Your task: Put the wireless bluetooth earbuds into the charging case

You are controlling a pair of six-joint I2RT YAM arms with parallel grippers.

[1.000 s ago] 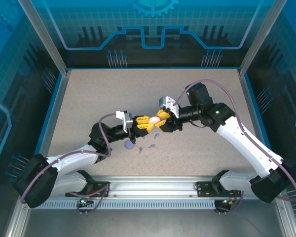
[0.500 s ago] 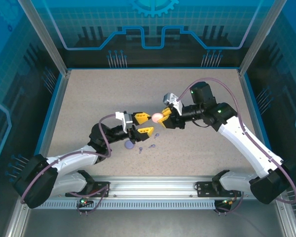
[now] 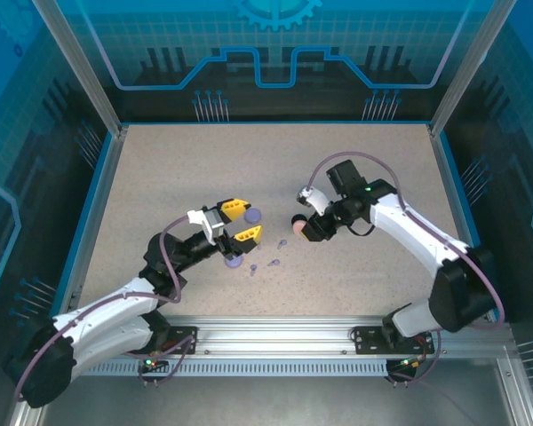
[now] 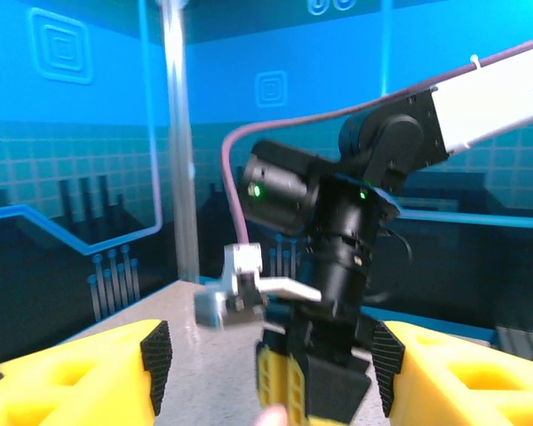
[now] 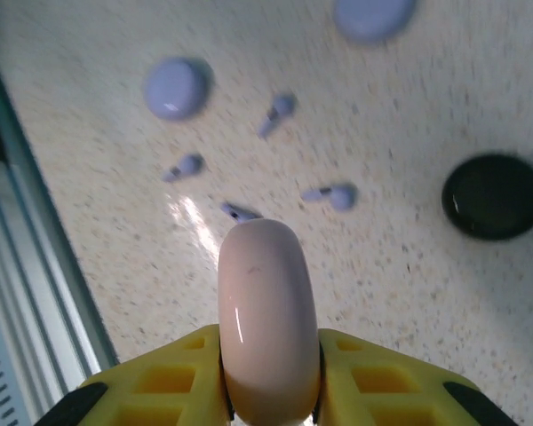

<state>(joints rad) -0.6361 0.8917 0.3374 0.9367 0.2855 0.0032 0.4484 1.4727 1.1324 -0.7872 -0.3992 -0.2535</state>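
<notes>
My right gripper [image 3: 300,229] [image 5: 268,346] is shut on a pale pink round charging case [image 5: 266,302], held on edge a little above the table. Below it lie several tiny lavender earbuds [image 5: 330,195] [image 3: 271,263] and two lavender cases [image 5: 176,87] [image 3: 234,262]. A black case [image 5: 493,195] lies flat nearby. My left gripper [image 3: 241,221] [image 4: 271,373] stands open left of the right one, nothing between its yellow fingers [image 4: 71,377]. It faces the right arm's wrist [image 4: 338,257]. The second lavender case [image 3: 253,216] lies by its fingertips.
The speckled table [image 3: 178,177] is bounded by blue side walls [image 3: 93,213] and a metal rail [image 3: 275,333] at the near edge. Open tabletop lies toward the back and both sides.
My left gripper opened, let go of the pink case and drew back to the left. My right gripper kept the case, pulled right and tipped down toward the table.
</notes>
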